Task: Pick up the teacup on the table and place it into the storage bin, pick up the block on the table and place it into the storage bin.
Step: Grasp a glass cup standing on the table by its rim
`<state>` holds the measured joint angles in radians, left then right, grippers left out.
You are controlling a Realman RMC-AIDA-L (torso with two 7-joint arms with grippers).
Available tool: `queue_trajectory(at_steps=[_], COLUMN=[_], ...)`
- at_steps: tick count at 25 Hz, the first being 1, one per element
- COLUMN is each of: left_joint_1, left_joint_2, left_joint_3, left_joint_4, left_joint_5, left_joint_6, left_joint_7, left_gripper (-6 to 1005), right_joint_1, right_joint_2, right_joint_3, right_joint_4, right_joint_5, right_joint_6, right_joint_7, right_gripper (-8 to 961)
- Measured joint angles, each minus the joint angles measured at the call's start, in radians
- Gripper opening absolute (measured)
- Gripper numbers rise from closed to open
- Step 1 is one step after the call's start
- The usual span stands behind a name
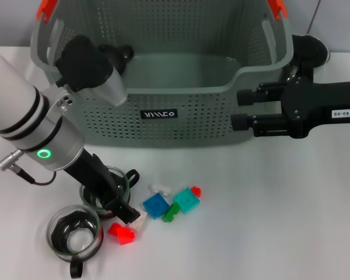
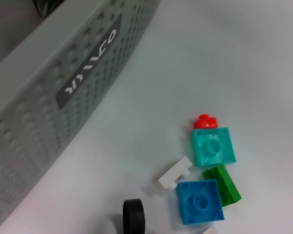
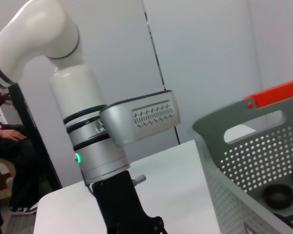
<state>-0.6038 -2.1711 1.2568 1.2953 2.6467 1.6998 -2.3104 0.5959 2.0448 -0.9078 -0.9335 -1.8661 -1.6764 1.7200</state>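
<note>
- Glass teacup (image 1: 105, 188) lies under my left gripper (image 1: 119, 208), blocks (image 1: 170, 204) at three o'clock — left arm nearer.
- Jaw state: left cannot tell, right part open.
- Right gripper (image 1: 240, 109) parked beside storage bin (image 1: 163, 105) — spread.

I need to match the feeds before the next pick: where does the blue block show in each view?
Head view: blue block in the block cluster in front of the storage bin.
Left wrist view: blue block beside the green block.
Right wrist view: not in it.
Shared landmark: the storage bin.
</note>
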Motion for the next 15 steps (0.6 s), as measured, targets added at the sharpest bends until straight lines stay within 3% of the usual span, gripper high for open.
queue_trajectory(at_steps=[6,15], left_joint_1=[0.001,-0.006], left_joint_2=[0.0,0.002], left_joint_3=[0.012,0.013], left_joint_4=[-0.009,-0.022], left_joint_5=[0.009,0.01], left_joint_6=[-0.014,-0.025], left_joint_7=[-0.012,-0.016], left_gripper=[875,875], right_joint_1=[0.001,0.059], right_joint_2=[-0.009,-0.028], right_joint_3=[-0.005,-0.006], right_joint_4=[0.002,0.013], right_joint_5=[-0.026,-0.198], right_joint_6=[-0.059,-0.172], right_joint_7=[-0.021,-0.018], right_gripper=[644,643])
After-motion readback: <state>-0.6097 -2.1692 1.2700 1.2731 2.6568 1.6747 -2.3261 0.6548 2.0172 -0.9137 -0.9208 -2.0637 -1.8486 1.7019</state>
